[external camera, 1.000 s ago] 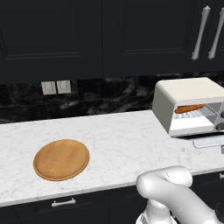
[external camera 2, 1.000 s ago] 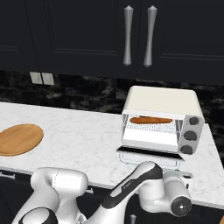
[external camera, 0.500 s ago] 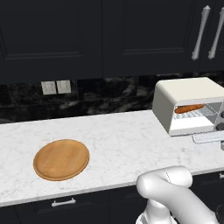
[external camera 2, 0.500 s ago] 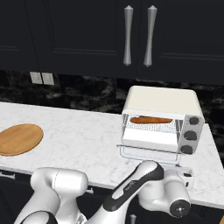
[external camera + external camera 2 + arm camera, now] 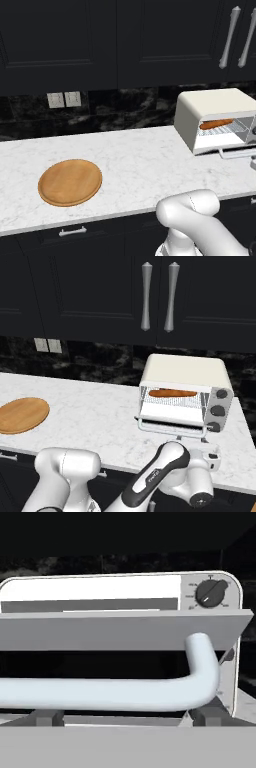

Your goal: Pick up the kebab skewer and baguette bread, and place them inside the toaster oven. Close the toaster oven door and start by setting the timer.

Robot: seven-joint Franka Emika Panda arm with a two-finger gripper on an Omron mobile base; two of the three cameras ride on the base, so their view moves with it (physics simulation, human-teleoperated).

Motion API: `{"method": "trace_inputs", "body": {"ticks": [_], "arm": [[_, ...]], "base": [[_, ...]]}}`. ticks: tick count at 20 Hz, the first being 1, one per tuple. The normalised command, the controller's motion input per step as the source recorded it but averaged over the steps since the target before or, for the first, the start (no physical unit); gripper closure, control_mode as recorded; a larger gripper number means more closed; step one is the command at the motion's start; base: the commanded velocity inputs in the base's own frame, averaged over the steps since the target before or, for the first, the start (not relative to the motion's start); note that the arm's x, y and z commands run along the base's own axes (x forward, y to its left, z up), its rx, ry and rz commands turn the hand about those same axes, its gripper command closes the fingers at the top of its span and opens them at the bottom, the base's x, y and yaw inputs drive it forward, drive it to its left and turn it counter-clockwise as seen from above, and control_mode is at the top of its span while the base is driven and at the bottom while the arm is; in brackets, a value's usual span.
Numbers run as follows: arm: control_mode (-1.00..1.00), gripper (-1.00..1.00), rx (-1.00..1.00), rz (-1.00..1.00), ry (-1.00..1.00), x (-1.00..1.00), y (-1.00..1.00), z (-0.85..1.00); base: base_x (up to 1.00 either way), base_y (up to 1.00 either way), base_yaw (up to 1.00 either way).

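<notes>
Jaws: spread fully apart, gripping nothing; the two dark finger tips point(image 5: 45, 717) sit low, just under the oven's handle bar.
Gripper: the white arm's two-finger gripper point(image 5: 125, 718) faces the front of the toaster oven, close below its door.
Toaster oven: a boxy cream-white countertop oven with a rounded top point(image 5: 184, 390), standing on the white marble counter point(image 5: 95, 416) toward its right end, against the black stone backsplash.
Toaster oven door: a pale-framed panel point(image 5: 125, 629) hanging partly open, tilted outward from the oven's front.
Handle: a long silver bar point(image 5: 115, 692) along the door's outer edge, curving back to the door at its right end.
Baguette bread: a slim orange-brown bread stick point(image 5: 172, 393) lying lengthwise on the wire rack inside the oven.
Kebab skewer: cannot be made out.
Dials: dark round knobs point(image 5: 218, 410) stacked on the oven's right front panel.
Board: a round wooden board point(image 5: 70, 181) lying flat well left of the oven.
</notes>
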Motion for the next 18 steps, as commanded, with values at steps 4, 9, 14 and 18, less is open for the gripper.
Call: {"method": "trace_inputs", "body": {"ticks": [4, 9, 14, 18], "arm": [[-1.00, -1.00, 0.00, -0.10, -0.11, 0.48, 0.57, 0.45], [-1.00, -1.00, 0.00, -0.09, -0.03, 0.63, 0.63, 0.27], [-1.00, -1.00, 0.00, -0.03, 0.00, 0.69, 0.65, 0.17], [-1.00, -1.00, 0.00, 0.00, 0.00, 0.66, 0.57, 0.11]], "base": [[0.00, 0.00, 0.00], [0.00, 0.00, 0.00], [0.00, 0.00, 0.00], [0.00, 0.00, 0.00]]}}
